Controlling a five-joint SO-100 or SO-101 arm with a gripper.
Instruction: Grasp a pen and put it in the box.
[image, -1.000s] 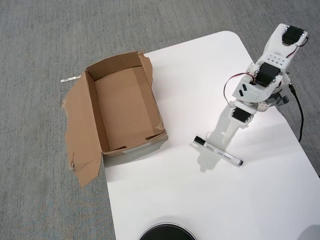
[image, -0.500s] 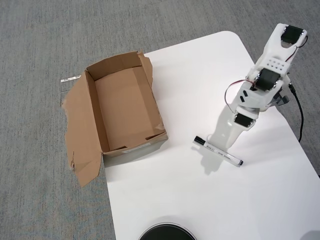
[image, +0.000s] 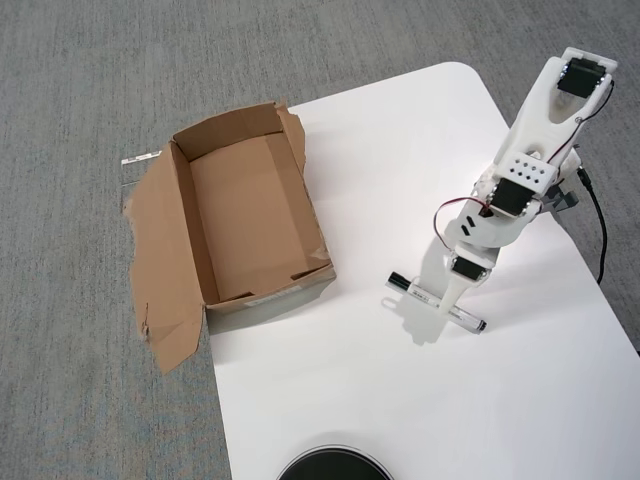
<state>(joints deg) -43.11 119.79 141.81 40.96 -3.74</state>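
The pen (image: 404, 287), white with a black cap, lies slanted on the white table (image: 400, 400) to the right of the box. The box (image: 245, 220) is brown cardboard, open and empty, standing on the table's left corner with one big torn flap (image: 165, 280) folded out over the carpet. My gripper (image: 438, 300) reaches down from the right over the pen's middle and hides that part of the barrel. Its white fingers seem spread on either side of the pen, though they are hard to make out against the white table.
A black round object (image: 333, 466) pokes in at the bottom edge. A black cable (image: 600, 225) runs along the table's right edge beside the arm's base (image: 560, 190). Grey carpet (image: 90, 90) surrounds the table.
The arm has moved mostly down, lowering the gripper over the pen's middle. The pen and box have not moved.
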